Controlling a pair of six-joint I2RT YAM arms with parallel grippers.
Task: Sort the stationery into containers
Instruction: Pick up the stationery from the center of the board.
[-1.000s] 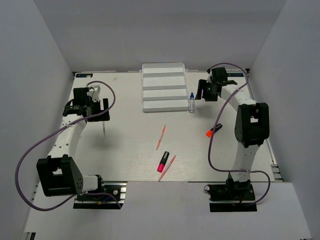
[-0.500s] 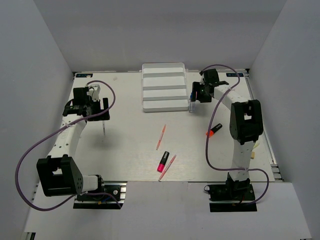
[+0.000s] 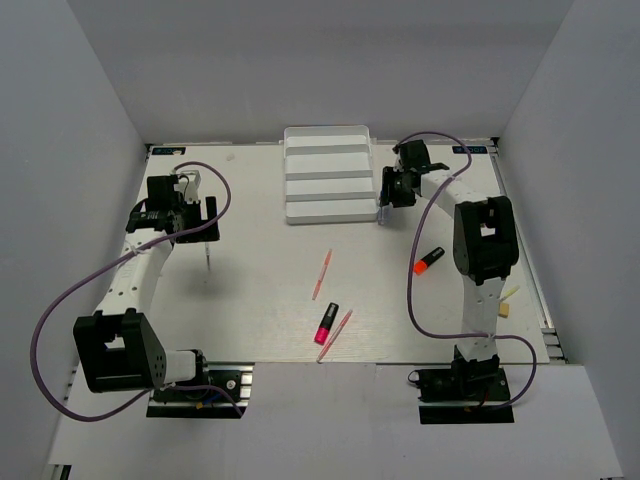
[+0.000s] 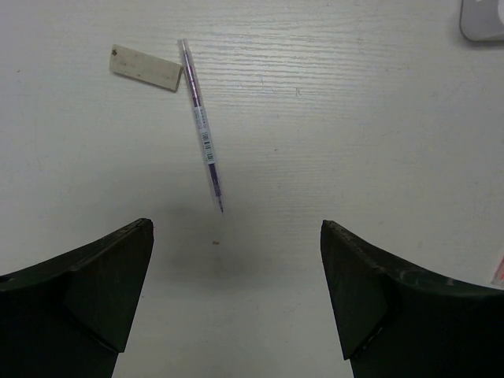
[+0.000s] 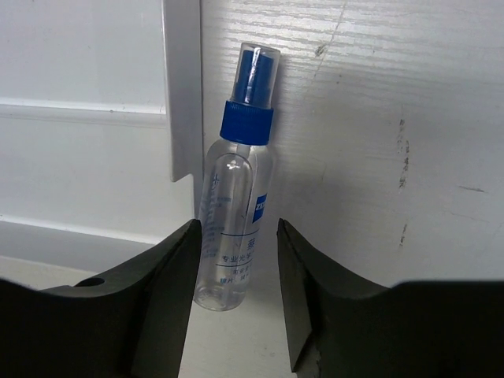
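A clear blue-capped bottle stands on the table against the right edge of the white stepped tray. My right gripper straddles its lower body, jaws partly closed, with a gap still showing on the right side. In the top view that gripper covers most of the bottle beside the tray. My left gripper hangs wide open over bare table, a thin pale pen lying just ahead of it. At the table's left, the left gripper sits near that pen.
An orange-and-black marker lies right of centre. A pink-and-black marker and two thin pink sticks lie mid-table. A tan block and a pale stick sit at the right edge. A flat tan tag lies by the pen.
My right arm has shifted slightly left and down to the bottle, and its jaws have narrowed around it. The tan block and pale stick came into view. The left arm stayed still.
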